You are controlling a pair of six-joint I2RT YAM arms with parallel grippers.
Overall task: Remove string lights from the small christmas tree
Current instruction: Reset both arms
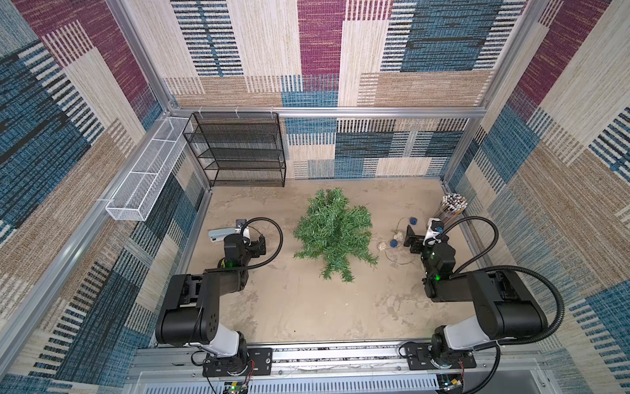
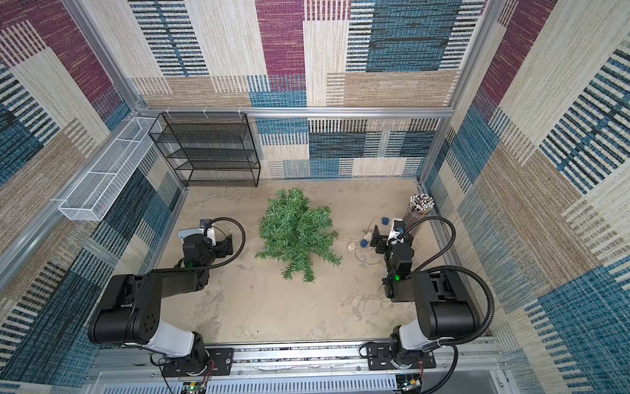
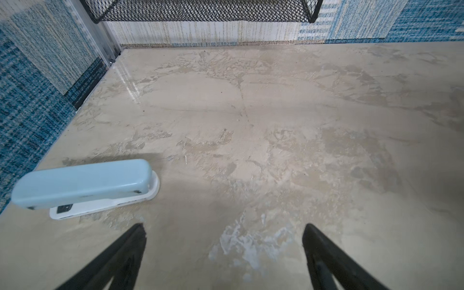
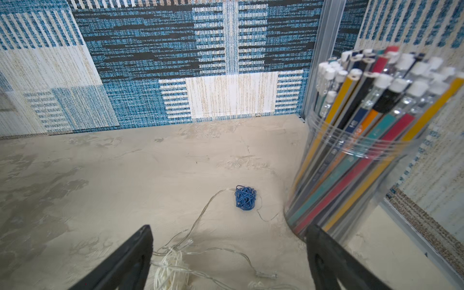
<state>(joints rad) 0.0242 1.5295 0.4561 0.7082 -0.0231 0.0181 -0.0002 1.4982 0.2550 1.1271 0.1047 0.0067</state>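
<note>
String lights [image 1: 397,240] off the tree [image 1: 332,233] and lying on the table [image 1: 306,307] beside the right gripper [image 1: 410,240].

In both top views we see no wire left among the green branches; the strand, with its cream and blue balls, lies loose between the tree and the cup of pencils [image 4: 364,150], apart from the tree. The right gripper's fingers [image 4: 130,258] stand wide open over the strand and hold nothing; the left gripper [image 3: 223,256] is likewise spread and empty over bare table, near a pale blue stapler [image 3: 82,185]. We judge the removal essentially complete. To finish well, we would lift the right gripper straight up, clear of the wire, so that no finger snags a loop or tips the pencils.
</note>
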